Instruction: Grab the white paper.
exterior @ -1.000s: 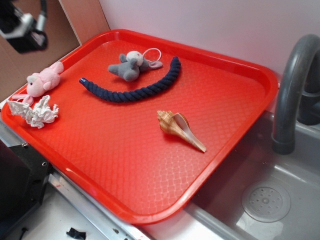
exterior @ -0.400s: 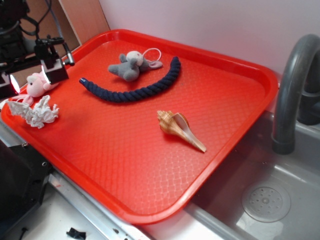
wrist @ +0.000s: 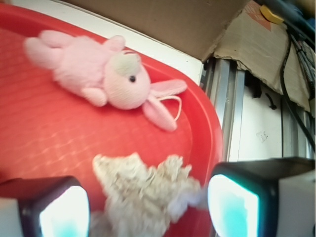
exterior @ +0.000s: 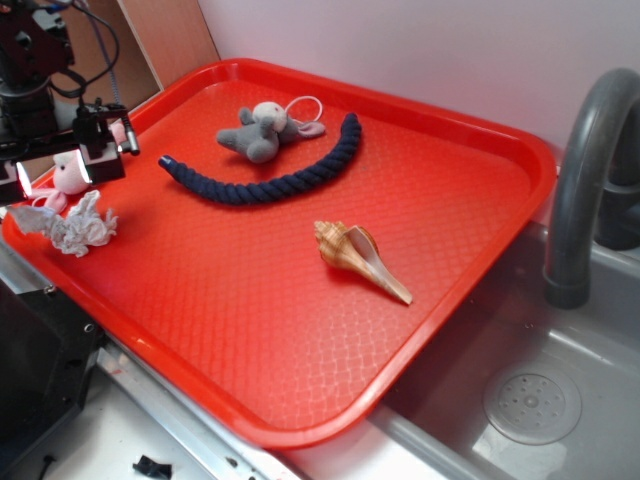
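Note:
The white paper [exterior: 72,227] is a small crumpled wad at the left corner of the red tray [exterior: 300,300]. In the wrist view the paper [wrist: 148,197] lies between my two fingers, below them. My gripper [exterior: 55,170] hangs just above and behind the paper, over the pink plush toy [exterior: 68,174]. Its jaws stand wide apart and hold nothing. The pink plush toy [wrist: 98,74] lies beyond the paper near the tray's rim.
A grey plush toy [exterior: 262,128], a dark blue rope [exterior: 270,175] and a tan spiral seashell [exterior: 360,258] lie on the tray. A grey faucet [exterior: 590,170] and sink [exterior: 530,400] stand to the right. The tray rim is close beside the paper.
My gripper has come in from the upper left and moved down and left, now over the pink toy and close above the paper. Nothing on the tray has moved.

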Controlling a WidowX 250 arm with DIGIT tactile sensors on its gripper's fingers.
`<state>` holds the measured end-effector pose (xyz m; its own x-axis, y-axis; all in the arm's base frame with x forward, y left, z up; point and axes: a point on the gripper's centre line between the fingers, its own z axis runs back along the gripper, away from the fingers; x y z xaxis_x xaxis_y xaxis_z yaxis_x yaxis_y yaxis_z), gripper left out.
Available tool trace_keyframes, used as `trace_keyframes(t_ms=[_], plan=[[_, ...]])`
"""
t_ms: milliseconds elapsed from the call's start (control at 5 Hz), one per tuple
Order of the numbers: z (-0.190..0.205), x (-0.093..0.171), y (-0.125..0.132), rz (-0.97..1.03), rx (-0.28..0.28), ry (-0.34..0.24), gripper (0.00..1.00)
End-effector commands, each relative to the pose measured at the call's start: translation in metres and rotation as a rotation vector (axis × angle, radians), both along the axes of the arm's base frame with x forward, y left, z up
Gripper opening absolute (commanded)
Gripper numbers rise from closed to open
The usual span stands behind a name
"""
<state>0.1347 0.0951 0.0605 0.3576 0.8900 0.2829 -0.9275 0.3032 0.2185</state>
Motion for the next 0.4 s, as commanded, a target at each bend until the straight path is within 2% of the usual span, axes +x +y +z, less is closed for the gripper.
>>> trace_keyframes(t_ms=[0, 200], plan=[[-0.025, -0.005, -0.005, -0.139, -0.05, -0.097, 1.0], [-0.039, -0.003, -0.017, -0.205, -0.106, -0.091, 1.0]])
